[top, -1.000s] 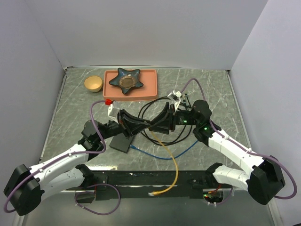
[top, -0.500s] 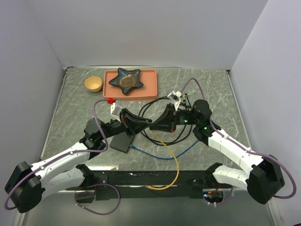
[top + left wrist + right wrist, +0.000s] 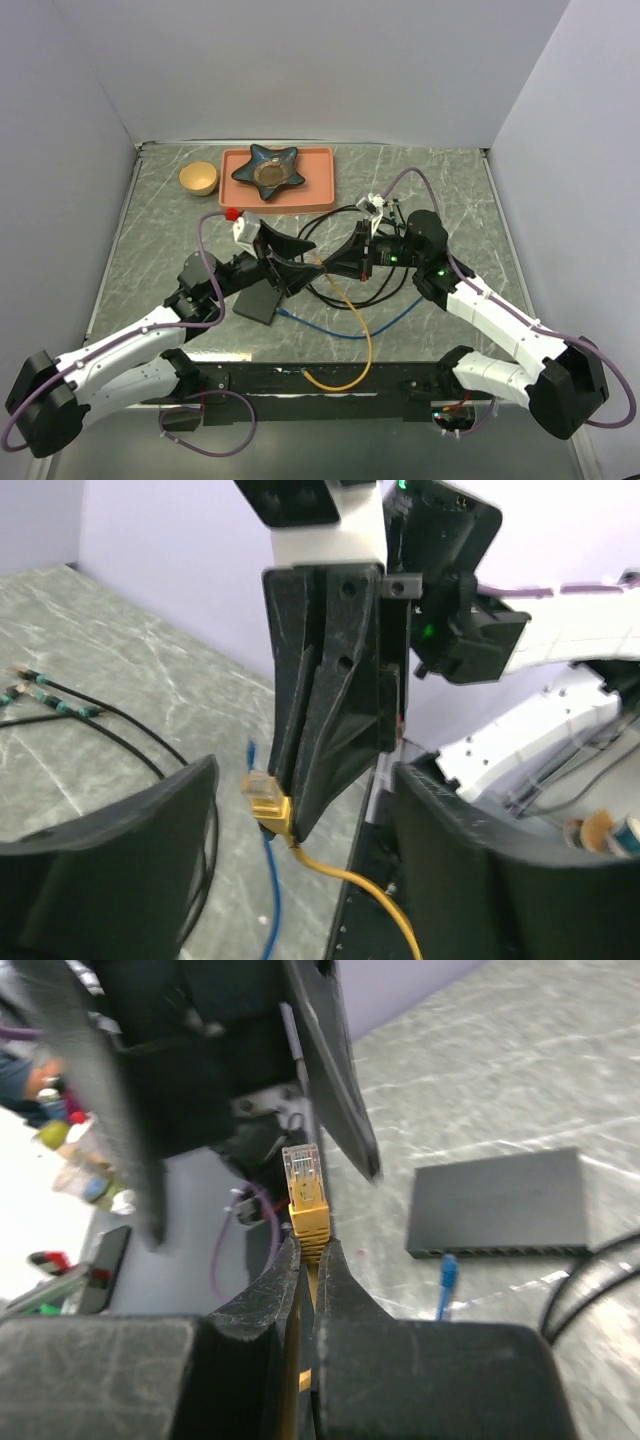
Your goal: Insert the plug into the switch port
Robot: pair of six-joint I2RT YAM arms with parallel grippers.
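Note:
The yellow plug (image 3: 305, 1198) stands upright above my right gripper (image 3: 308, 1245), whose jaws are shut on its boot. In the left wrist view the same plug (image 3: 265, 798) sticks out of the right arm's black fingers (image 3: 325, 730). My left gripper (image 3: 300, 780) is open, with its jaws wide on either side and touching nothing. From above, both grippers meet mid-table: left gripper (image 3: 303, 253), right gripper (image 3: 330, 265). The plug's yellow cable (image 3: 368, 340) trails toward the near edge. The switch port (image 3: 258, 303) lies flat below the left gripper, its socket row (image 3: 500, 1250) facing the right wrist camera.
A blue cable (image 3: 340, 330) lies beside the switch, its blue plug (image 3: 447, 1272) near the sockets. Black cables (image 3: 330, 215) loop behind the grippers. At the back are an orange-pink tray (image 3: 322, 190) with a dark star-shaped dish (image 3: 272, 170) and a wooden bowl (image 3: 198, 178).
The right gripper closed on the yellow plug, then the left gripper opened and let it go. The yellow cable's slack shifted along the near edge.

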